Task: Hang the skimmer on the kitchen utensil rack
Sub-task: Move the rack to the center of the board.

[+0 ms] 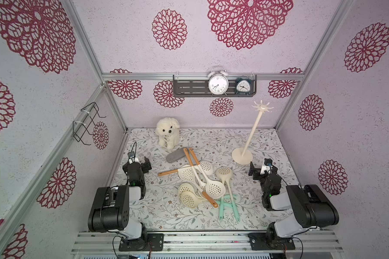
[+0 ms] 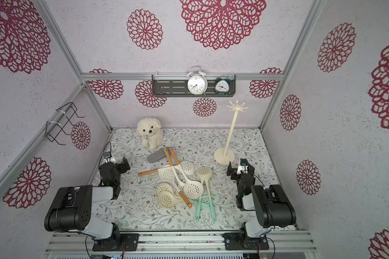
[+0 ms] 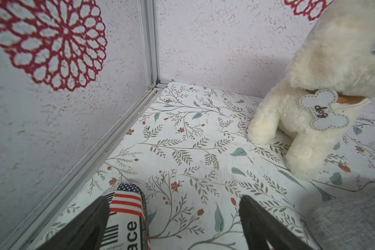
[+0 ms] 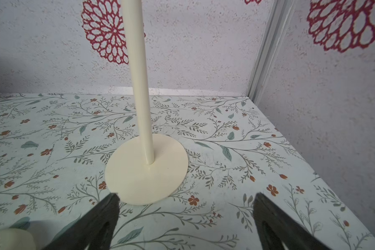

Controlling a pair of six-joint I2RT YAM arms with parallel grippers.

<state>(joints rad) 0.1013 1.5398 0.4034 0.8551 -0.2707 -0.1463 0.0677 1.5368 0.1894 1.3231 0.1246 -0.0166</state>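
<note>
1. Several cream skimmers [image 1: 215, 190] lie in a crossed heap at the middle of the floral worktop [image 1: 267, 145]. Some have orange-brown handles, others mint-green ones, and none is held.
2. The kitchen utensil rack [image 1: 252, 132] stands upright to the far right of the heap, its round base flat on the worktop.
3. The right gripper [image 4: 186, 194] sits just near of that base, jaws wide apart and empty.
4. The left gripper [image 3: 173, 199] is at the worktop's left edge, jaws likewise spread, gripping nothing.
5. A grey pouch [image 1: 175, 155] lies just beyond the heap by the handle tips, and a white plush dog [image 1: 167, 132] sits farther back.
6. A dark shelf [image 1: 189, 87] on the far wall carries two alarm clocks [image 1: 217, 84].
</note>
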